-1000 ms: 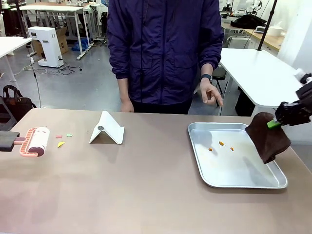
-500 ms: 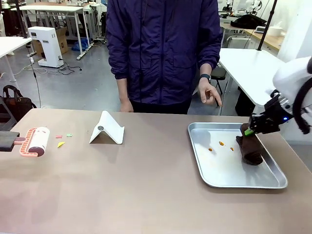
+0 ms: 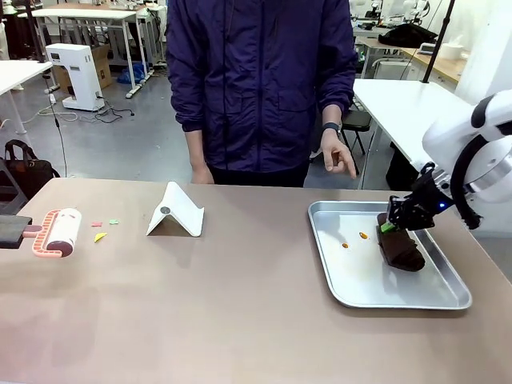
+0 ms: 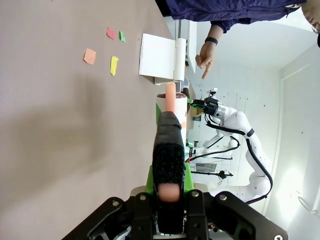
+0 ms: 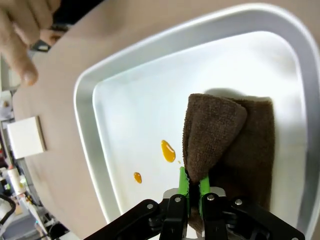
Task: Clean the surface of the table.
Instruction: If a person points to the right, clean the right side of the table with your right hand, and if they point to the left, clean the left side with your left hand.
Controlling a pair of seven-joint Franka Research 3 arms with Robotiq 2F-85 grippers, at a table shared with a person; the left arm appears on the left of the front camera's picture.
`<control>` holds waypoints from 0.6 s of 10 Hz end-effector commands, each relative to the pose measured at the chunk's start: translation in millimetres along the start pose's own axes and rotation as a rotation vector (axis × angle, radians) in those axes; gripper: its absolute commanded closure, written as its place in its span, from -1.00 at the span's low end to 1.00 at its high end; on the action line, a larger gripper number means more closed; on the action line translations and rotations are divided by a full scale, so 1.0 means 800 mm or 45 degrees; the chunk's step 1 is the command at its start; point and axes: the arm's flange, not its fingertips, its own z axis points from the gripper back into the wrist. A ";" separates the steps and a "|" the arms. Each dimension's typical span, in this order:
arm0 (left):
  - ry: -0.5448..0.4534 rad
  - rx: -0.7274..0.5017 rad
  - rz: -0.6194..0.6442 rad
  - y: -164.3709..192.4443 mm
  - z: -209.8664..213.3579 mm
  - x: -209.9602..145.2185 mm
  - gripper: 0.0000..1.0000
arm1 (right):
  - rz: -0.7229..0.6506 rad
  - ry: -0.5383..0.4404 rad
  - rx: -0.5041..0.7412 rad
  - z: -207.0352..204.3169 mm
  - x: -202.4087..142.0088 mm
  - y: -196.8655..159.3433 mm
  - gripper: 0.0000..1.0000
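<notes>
The tan-brown table (image 3: 240,320) spans the front view. At its far left my left gripper (image 3: 22,232) is shut on the handle of a pink lint roller (image 3: 58,232), which is held above the table near small coloured paper scraps (image 3: 100,237). The left wrist view shows that gripper (image 4: 169,182) clamped on the handle, with the paper scraps (image 4: 114,65) farther ahead. My right gripper (image 3: 390,226) is shut on a brown cloth (image 3: 400,248) that rests inside the silver tray (image 3: 448,300), close to orange drops (image 3: 362,235). In the right wrist view the gripper (image 5: 191,182) pinches the cloth (image 5: 215,130) beside the drops (image 5: 168,150).
A white folded stand (image 3: 176,212) sits on the table between the scraps and the tray. A person stands at the far edge, one hand (image 3: 338,156) hanging above the tray's back rim. White tables stand behind on the right.
My right gripper has carried the brown cloth leftward and down, from beyond the tray's right rim onto the tray floor. The left gripper and roller have stayed put.
</notes>
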 end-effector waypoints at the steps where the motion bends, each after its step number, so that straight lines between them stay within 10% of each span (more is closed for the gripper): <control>1: 0.007 -0.017 -0.006 -0.004 0.001 -0.004 1.00 | 0.040 0.053 0.040 -0.013 0.007 0.007 0.82; 6: 0.007 -0.017 -0.006 -0.004 0.001 -0.004 1.00 | 0.120 0.171 0.264 -0.056 0.011 0.032 0.82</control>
